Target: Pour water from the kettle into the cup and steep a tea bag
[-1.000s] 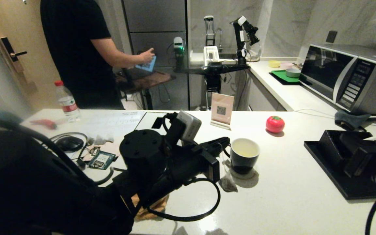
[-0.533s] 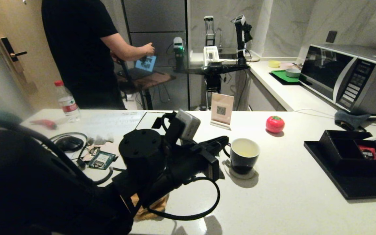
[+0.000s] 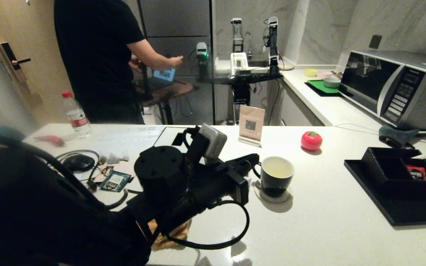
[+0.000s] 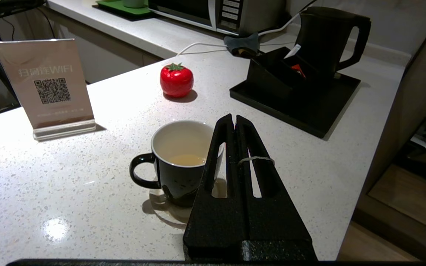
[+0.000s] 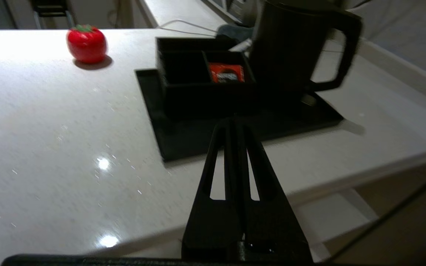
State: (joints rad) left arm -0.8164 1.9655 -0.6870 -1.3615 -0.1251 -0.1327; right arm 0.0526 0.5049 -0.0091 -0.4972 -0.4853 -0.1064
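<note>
The black cup [image 3: 276, 175] [image 4: 178, 166] stands on a pale coaster mid-counter, with pale yellow water [image 4: 187, 159] low inside its white bowl. My left gripper [image 3: 253, 159] [image 4: 234, 117] hovers shut just beside the cup's rim on the handle side, a tea bag's thin string between its fingers. A thin pale loop [image 4: 255, 159] wraps one finger. No tea bag shows at the cup. The black kettle [image 4: 327, 37] [image 5: 294, 48] stands on the black tray [image 3: 394, 207] at the right. My right gripper [image 5: 234, 120] is shut and empty, pulled back over the counter's edge short of the tray.
A black box with a red sachet [image 3: 416, 172] sits on the tray. A red tomato-shaped object [image 3: 311, 140], a QR sign [image 3: 251, 125], a water bottle [image 3: 75, 114] and packets by a mouse [image 3: 78, 162] lie around. A person [image 3: 98, 55] stands behind the counter; a microwave [image 3: 394, 87] is far right.
My right arm has drawn back from the tray and left the head view. A pale pouch that hung under the left gripper beside the cup no longer shows. The left arm stayed still.
</note>
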